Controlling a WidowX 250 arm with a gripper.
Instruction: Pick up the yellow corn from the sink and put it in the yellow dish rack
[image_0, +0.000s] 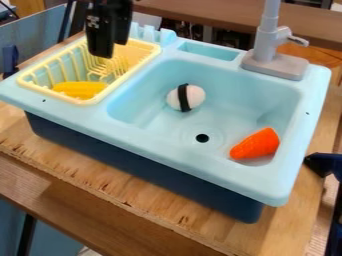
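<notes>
Gripper (111, 49), black, spread or closed impossible to tell, hangs over the rack (148, 56); corn (80, 89), yellow, lies in the rack's near end, camera-side of the gripper, long axis across the view.

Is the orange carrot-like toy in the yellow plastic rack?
No, the orange carrot-like toy lies in the light-blue plastic basin, near the round black drain hole.
</notes>
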